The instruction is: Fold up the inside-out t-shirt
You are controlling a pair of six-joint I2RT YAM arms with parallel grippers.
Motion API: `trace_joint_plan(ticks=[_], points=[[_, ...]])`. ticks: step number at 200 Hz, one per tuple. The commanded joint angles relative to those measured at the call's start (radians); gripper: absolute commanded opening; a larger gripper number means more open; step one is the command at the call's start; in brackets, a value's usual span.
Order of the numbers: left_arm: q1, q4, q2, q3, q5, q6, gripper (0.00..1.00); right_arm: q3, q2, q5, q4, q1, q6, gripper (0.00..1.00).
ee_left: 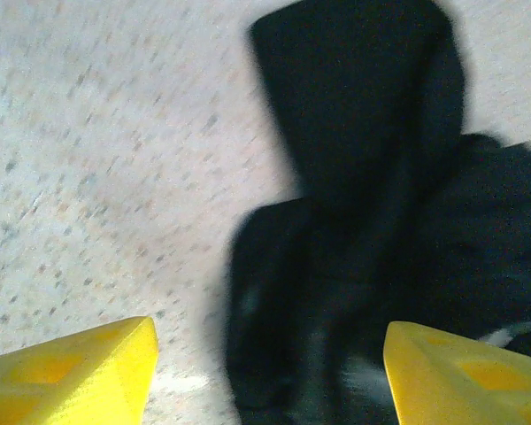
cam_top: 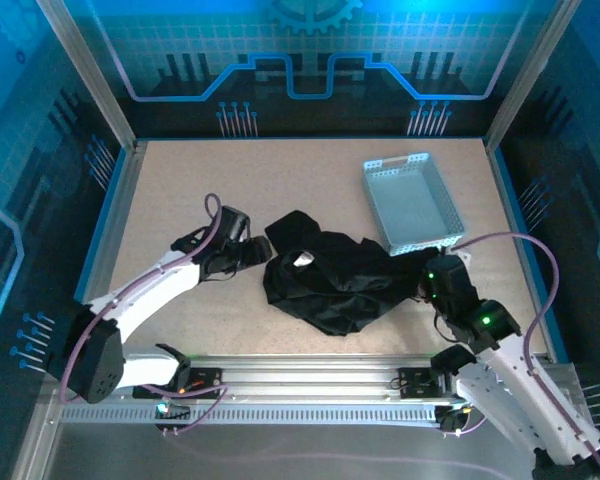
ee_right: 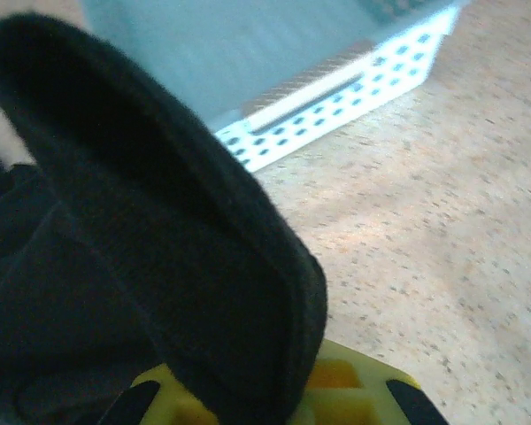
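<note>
Right gripper (ee_right: pixel 274 398) clamps the shirt (cam_top: pixel 330 280) edge, centre right of frame, likely to spread it; left gripper (ee_left: pixel 265 372) sits beside it, fingers apart.

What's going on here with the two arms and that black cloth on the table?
Two robot arms are working on folding a black t-shirt, which lies crumpled on the table, not yet folded. The right tool is shut on a fold at the shirt's right edge, near the grey tray. The left tool is open at the shirt's left side, holding nothing.
</note>
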Motion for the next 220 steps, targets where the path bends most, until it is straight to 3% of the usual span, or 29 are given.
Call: trace_joint_plan(ticks=[1, 15, 48, 102, 167, 220], points=[[0.006, -0.016, 0.018, -0.027, 0.005, -0.052, 0.7, -0.029, -0.013, -0.053, -0.042, -0.086, 0.102, 0.0], [0.006, 0.005, 0.039, -0.045, 0.024, -0.072, 0.71, -0.045, -0.009, -0.097, -0.031, -0.136, 0.111, 0.0], [-0.004, 0.226, 0.104, -0.116, 0.212, -0.131, 0.67, -0.098, 0.0, -0.231, 0.065, -0.195, 0.095, 0.0], [-0.104, 0.328, 0.204, -0.072, 0.243, -0.15, 0.55, -0.107, 0.01, -0.252, 0.089, -0.196, 0.077, 0.0], [-0.181, 0.21, 0.219, 0.043, 0.13, -0.069, 0.41, -0.119, 0.043, -0.287, 0.13, -0.197, 0.059, 0.0], [-0.235, 0.069, 0.231, 0.122, 0.006, -0.024, 0.43, -0.118, 0.053, -0.3, 0.142, -0.199, 0.049, 0.0]])
